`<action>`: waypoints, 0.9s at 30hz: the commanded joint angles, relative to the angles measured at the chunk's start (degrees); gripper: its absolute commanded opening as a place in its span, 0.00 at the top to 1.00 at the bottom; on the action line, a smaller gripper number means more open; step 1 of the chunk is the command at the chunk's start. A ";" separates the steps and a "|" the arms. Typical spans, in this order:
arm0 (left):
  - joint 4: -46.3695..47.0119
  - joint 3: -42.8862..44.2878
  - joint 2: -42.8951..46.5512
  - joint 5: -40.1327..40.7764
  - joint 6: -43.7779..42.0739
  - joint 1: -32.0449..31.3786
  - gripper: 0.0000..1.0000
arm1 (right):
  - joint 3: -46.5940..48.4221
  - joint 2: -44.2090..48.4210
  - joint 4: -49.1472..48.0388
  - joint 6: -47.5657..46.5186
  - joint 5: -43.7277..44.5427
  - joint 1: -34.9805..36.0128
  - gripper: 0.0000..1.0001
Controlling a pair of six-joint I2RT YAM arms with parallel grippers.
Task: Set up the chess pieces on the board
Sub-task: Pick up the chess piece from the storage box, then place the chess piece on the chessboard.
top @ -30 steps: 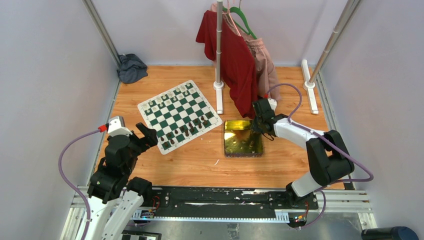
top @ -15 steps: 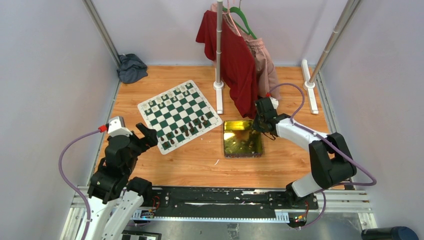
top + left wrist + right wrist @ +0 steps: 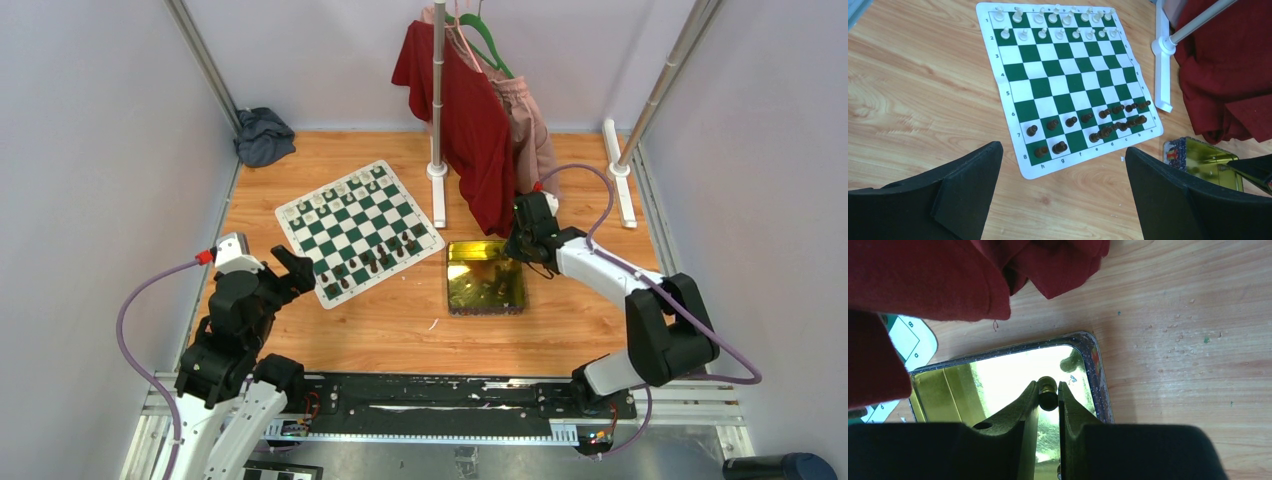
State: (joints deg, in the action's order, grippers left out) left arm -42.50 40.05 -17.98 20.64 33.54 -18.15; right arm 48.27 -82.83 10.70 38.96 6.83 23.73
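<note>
The green-and-white board [image 3: 292,214] lies left of centre on the wooden floor. Cream chess pieces [image 3: 1058,22] line its far edge and dark chess pieces [image 3: 1108,122] stand along its near rows. My right gripper [image 3: 1048,386] is shut on one dark chess piece [image 3: 1048,396], held above the far right corner of the gold tin [image 3: 1096,375]. In the top view that gripper [image 3: 517,250] sits at the tin's back right corner. My left gripper [image 3: 1063,150] hangs open over bare wood just off the board's near corner, with nothing between its fingers.
The gold tin [image 3: 485,278] lies to the right of the board. A red garment [image 3: 470,120] hangs from a rack [image 3: 437,170] right behind the right gripper and droops into the right wrist view. A grey cloth [image 3: 263,135] lies at the back left.
The right gripper has shifted slightly back and to the right over the tin's far corner, still holding the dark piece. The left arm has not moved.
</note>
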 commanded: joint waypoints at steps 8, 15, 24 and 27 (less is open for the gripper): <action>0.78 -0.79 0.90 -0.32 -0.77 -0.30 0.00 | 1.73 3.66 2.51 -3.33 1.00 0.84 1.00; 1.28 -0.97 1.16 -1.18 -1.13 -0.30 0.00 | 3.62 4.48 4.33 -4.71 3.21 2.68 1.00; 1.72 -1.10 1.49 -2.23 -1.52 -0.30 0.00 | 7.73 3.42 7.73 -8.25 9.66 10.94 1.00; 1.99 -1.28 2.41 -2.32 -1.62 -0.31 0.00 | 10.16 2.43 8.80 -10.03 11.82 14.20 1.00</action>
State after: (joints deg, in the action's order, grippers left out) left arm -42.00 39.48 -17.06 19.27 32.93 -18.15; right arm 54.78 -79.42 16.14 32.29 13.65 34.04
